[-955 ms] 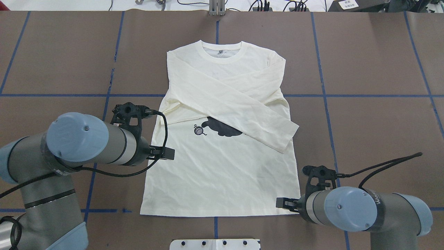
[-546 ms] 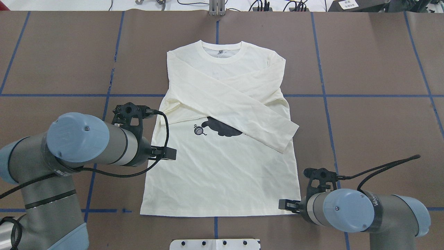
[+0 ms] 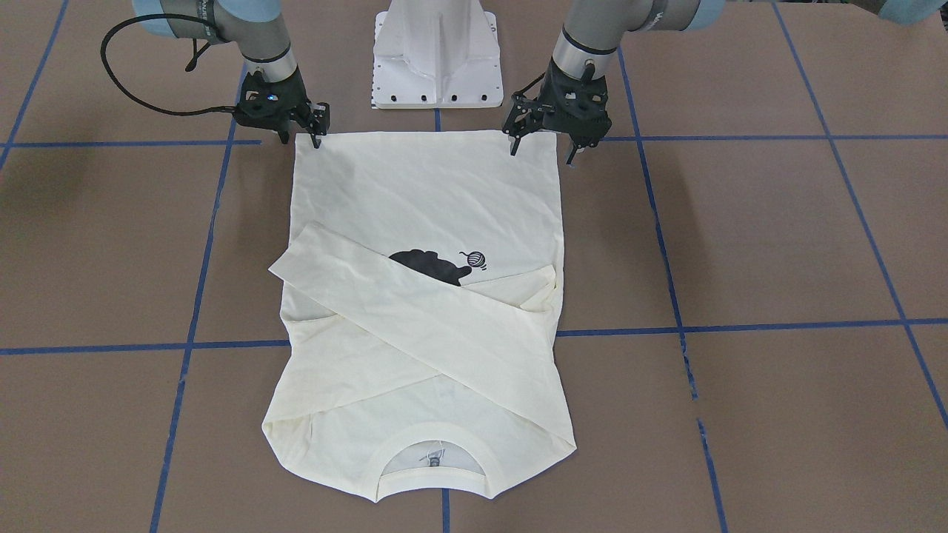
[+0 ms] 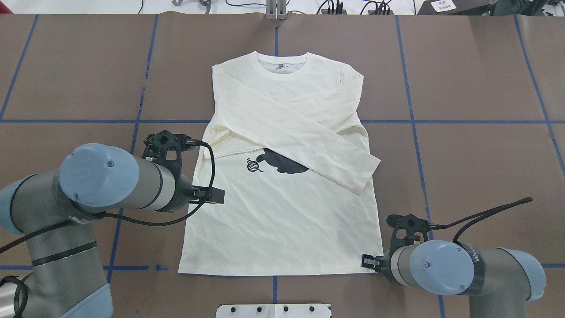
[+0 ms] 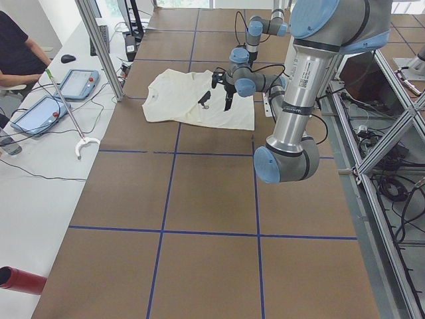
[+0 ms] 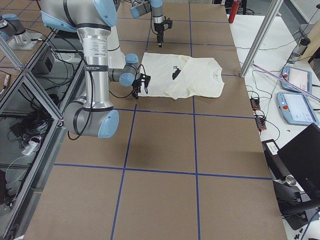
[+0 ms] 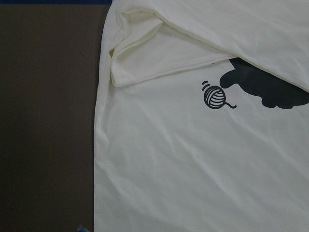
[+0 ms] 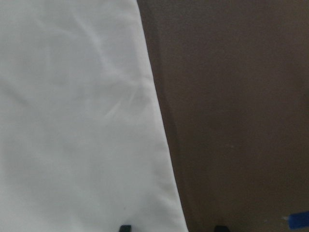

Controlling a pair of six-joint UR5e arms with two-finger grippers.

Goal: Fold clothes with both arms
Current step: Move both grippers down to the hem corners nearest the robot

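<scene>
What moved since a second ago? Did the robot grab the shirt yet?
The right gripper slid a little outward, toward the near bottom corner of the shirt. It is open and has grabbed nothing. The left gripper barely moved and is open too. The shirt lies flat as before, sleeves crossed.

A T-shirt (image 3: 422,192) lies flat mid-worktop (image 3: 740,237), hem toward the robot, collar away, both sleeves crossed over the chest. The right gripper (image 3: 302,139) sits low at the hem's right corner, straddling the side edge. The left gripper (image 3: 541,154) hangs higher, over the shirt's left edge.
</scene>
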